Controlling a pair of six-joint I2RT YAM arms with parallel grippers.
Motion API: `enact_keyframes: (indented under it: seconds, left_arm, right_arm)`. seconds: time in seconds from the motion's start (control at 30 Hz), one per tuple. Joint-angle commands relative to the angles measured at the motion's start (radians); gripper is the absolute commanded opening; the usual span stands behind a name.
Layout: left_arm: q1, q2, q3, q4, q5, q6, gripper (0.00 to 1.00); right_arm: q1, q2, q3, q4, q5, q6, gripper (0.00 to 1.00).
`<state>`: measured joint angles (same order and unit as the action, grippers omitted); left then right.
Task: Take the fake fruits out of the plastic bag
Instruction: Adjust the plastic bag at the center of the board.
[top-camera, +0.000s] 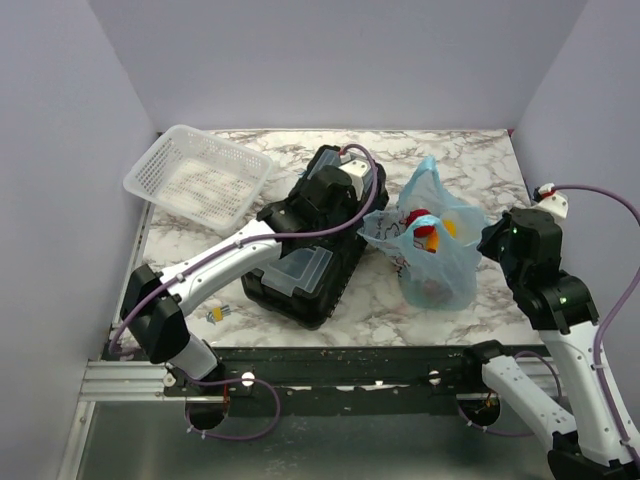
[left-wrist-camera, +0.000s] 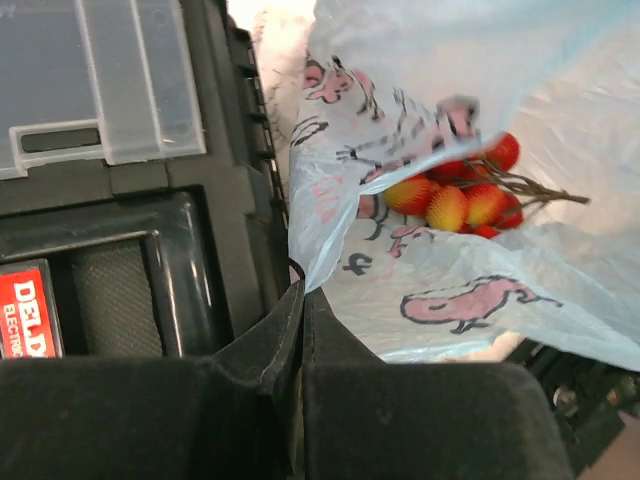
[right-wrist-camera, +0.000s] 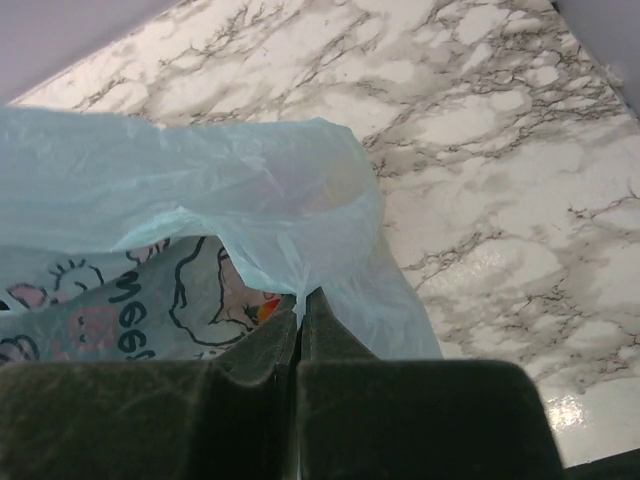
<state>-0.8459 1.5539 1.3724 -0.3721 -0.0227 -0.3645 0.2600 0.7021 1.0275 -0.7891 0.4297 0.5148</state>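
Observation:
The light-blue plastic bag (top-camera: 432, 250) with pink cartoon print lies on the marble table, right of the black toolbox. Its mouth is pulled open between my two grippers. My left gripper (left-wrist-camera: 301, 292) is shut on the bag's left edge (left-wrist-camera: 318, 255). My right gripper (right-wrist-camera: 300, 300) is shut on the bag's right edge (right-wrist-camera: 290, 262). Inside the bag, red and orange-yellow fake fruits (left-wrist-camera: 455, 200) on a brown stem show in the left wrist view. From above, red and yellow fruit (top-camera: 428, 232) shows in the opening. A sliver of orange (right-wrist-camera: 268, 308) shows in the right wrist view.
The black toolbox (top-camera: 310, 240) lies left of the bag, under my left arm. A white mesh basket (top-camera: 198, 175) stands tilted at the back left. A tiny yellow-blue item (top-camera: 217, 315) lies near the front edge. Marble table (top-camera: 480, 165) lies behind the bag.

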Motion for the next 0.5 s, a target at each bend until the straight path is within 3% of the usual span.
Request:
enact_keyframes:
  seconds: [0.0,0.07,0.13,0.33,0.47]
  left_arm:
    - [-0.002,-0.092,0.031,-0.025,0.094,0.014,0.00]
    - [0.001,-0.091,0.073,-0.057,0.096,0.030,0.09]
    - [0.002,-0.093,0.116,-0.076,0.132,0.045,0.26]
    - [0.002,-0.119,0.189,-0.039,0.382,0.023,0.66]
    - [0.000,-0.149,0.172,0.093,0.631,-0.032,0.74]
  right_arm:
    - [-0.002,-0.024,-0.007,0.006,-0.044,-0.012,0.01]
    - [-0.003,-0.020,0.001,0.020,-0.067,-0.024,0.01]
    - [-0.002,-0.015,0.007,0.036,-0.106,-0.035,0.01]
    - [-0.003,-0.013,0.020,0.044,-0.148,-0.041,0.01]
    - [-0.002,-0.020,0.019,0.037,-0.169,-0.040,0.01]
